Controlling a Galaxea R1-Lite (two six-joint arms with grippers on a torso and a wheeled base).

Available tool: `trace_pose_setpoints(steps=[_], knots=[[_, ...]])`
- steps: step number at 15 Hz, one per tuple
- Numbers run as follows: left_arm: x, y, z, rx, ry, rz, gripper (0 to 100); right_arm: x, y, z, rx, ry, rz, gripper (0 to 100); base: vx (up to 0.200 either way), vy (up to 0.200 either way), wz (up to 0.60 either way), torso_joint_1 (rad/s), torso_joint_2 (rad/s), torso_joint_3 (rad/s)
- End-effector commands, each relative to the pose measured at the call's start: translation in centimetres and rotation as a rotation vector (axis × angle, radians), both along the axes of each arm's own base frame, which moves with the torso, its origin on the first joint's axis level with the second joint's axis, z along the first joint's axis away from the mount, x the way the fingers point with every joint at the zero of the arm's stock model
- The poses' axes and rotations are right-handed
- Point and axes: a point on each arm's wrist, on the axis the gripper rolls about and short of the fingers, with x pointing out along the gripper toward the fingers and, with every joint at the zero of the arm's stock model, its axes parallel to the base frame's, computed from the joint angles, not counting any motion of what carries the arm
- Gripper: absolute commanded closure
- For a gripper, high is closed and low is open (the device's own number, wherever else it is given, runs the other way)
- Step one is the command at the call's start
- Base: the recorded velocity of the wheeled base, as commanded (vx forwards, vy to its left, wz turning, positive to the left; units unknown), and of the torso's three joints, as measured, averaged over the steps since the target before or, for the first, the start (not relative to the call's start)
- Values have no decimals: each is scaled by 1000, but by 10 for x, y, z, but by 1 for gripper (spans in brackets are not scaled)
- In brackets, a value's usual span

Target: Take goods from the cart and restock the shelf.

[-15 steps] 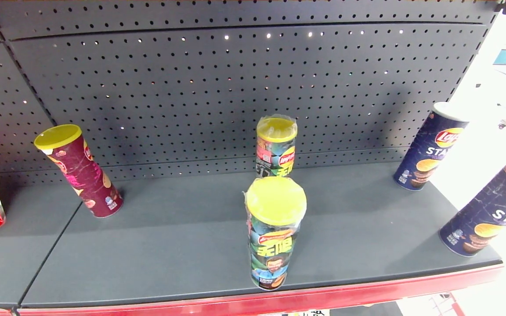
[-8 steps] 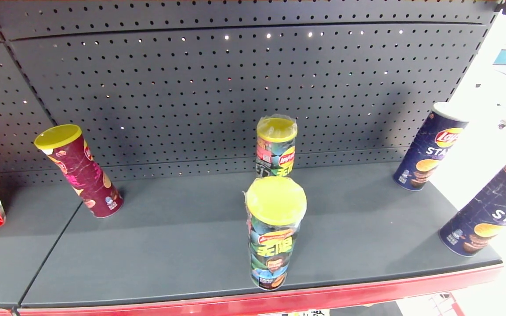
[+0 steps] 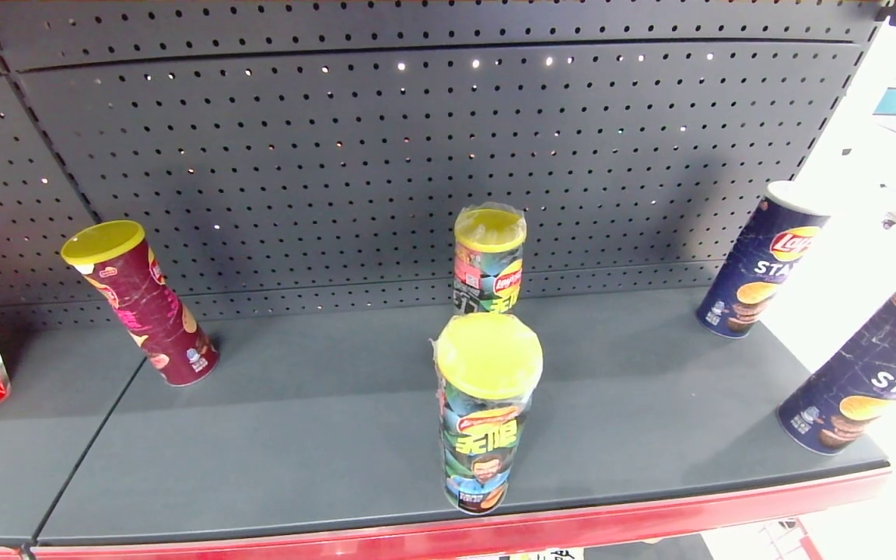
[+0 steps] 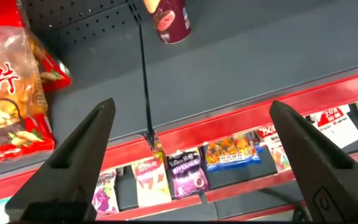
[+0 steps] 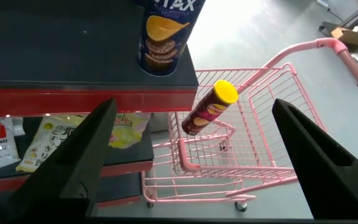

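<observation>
Down in the pink wire cart [image 5: 291, 57], a maroon chip can with a yellow lid [image 5: 209, 107] lies tilted against the basket's wires, beside the end of the shelf and lower than its red front rail. The right pincer [image 5: 192, 101] hangs well above and apart from this can, its two dark fingers spread wide with nothing between them, so the can shows in the gap far beyond them. Near that pincer, a dark blue can [image 5: 166, 34] stands at the corner of the shelf just over the cart, and flat snack packets [image 5: 42, 143] lie on the lower shelf beneath. The left pincer [image 4: 191, 102] is likewise spread wide and empty, held out in front of the shelf's red rail, with the base of another maroon can [image 4: 169, 18] and a red snack bag [image 4: 11, 87] on the shelf beyond it. On the dark grey shelf [image 3: 300, 435] itself, two multicoloured yellow-lidded cans stand in the middle, one at the front edge [image 3: 487, 412] and one at the pegboard back [image 3: 489, 260]. Two dark blue cans [image 3: 759, 260] [image 3: 860, 381] stand at the right end.
</observation>
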Motion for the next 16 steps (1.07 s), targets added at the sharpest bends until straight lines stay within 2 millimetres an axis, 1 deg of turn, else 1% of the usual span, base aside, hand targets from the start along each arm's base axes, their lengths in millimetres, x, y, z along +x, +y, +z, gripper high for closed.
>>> trace_pose_setpoints(steps=[1, 6, 15, 16], knots=[[0, 0, 0, 0, 0, 2, 0, 0, 0, -1, 0, 3, 0, 0, -200, 0, 0, 7, 7, 2], [0, 0, 0, 7, -1, -4, 0, -2, 0, -2, -1, -7, -3, 0, -200, 0, 0, -3, 1, 4], [-2, 0, -4, 72, -10, -18, 0, -2, 0, -4, -4, -4, -1, 0, 0, 0, 0, 0, 0, 0], [-2, 0, -4, 70, -15, -21, 0, -2, 0, -4, -4, -4, 0, 0, 0, -200, 0, 2, 7, -2]])
